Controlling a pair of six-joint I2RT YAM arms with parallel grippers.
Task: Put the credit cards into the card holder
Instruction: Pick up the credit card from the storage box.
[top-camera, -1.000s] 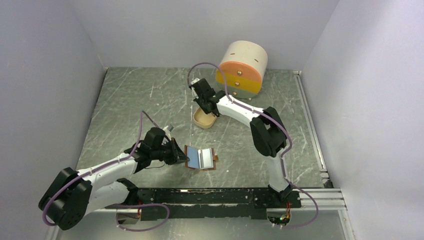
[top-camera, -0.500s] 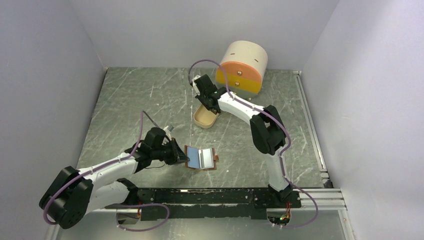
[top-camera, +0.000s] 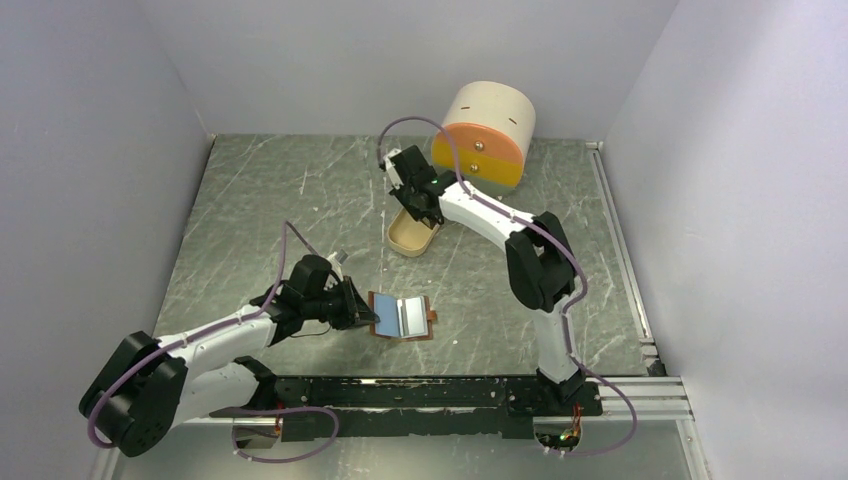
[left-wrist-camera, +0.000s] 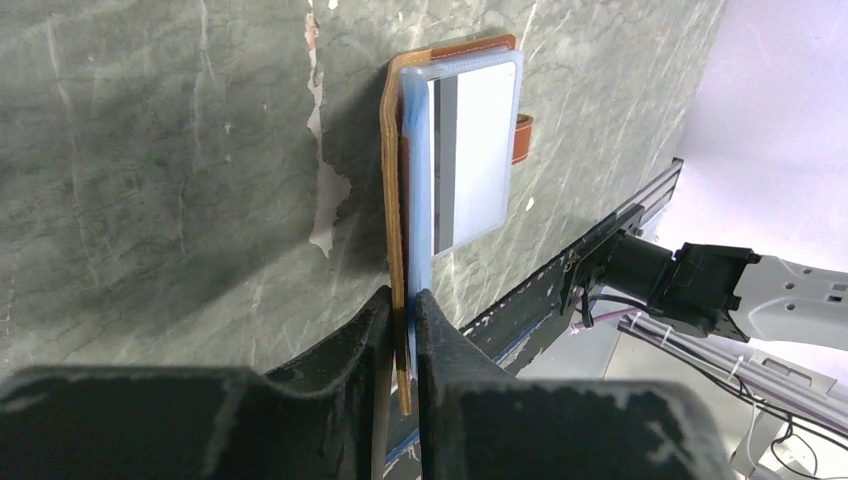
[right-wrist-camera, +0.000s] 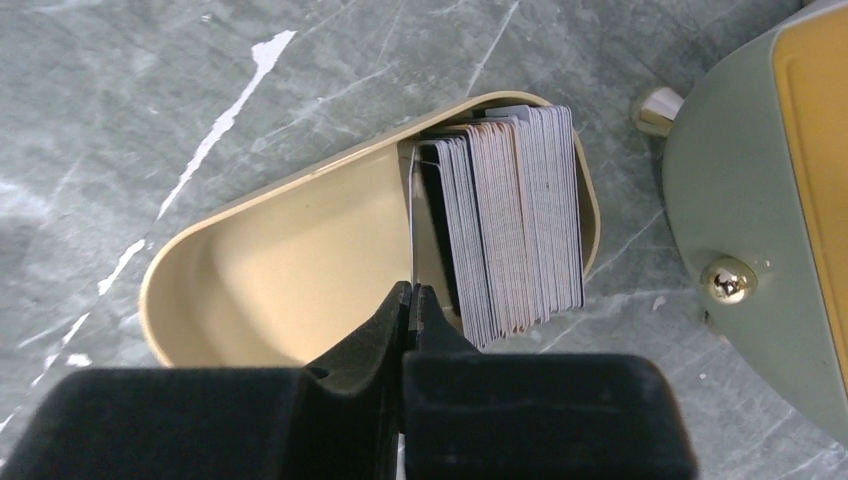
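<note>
The tan leather card holder (top-camera: 402, 317) lies open on the table. In the left wrist view its clear bluish pocket (left-wrist-camera: 470, 150) shows. My left gripper (top-camera: 362, 313) (left-wrist-camera: 404, 305) is shut on the holder's near edge, pinching leather and pocket. A stack of silvery-grey credit cards (right-wrist-camera: 515, 225) stands on edge in the beige oval tray (right-wrist-camera: 290, 260) (top-camera: 405, 240). My right gripper (right-wrist-camera: 410, 300) (top-camera: 418, 200) is shut on one thin card (right-wrist-camera: 412, 230) at the left end of the stack, above the tray.
The round cream-and-orange drawer box (top-camera: 485, 140) stands behind the tray, close to my right arm; its grey-green drawer with a brass knob (right-wrist-camera: 727, 282) shows in the right wrist view. Grey walls close in the table on three sides.
My right gripper has shifted slightly up and back over the tray with the card pinched. The left arm and the card holder have not moved.
</note>
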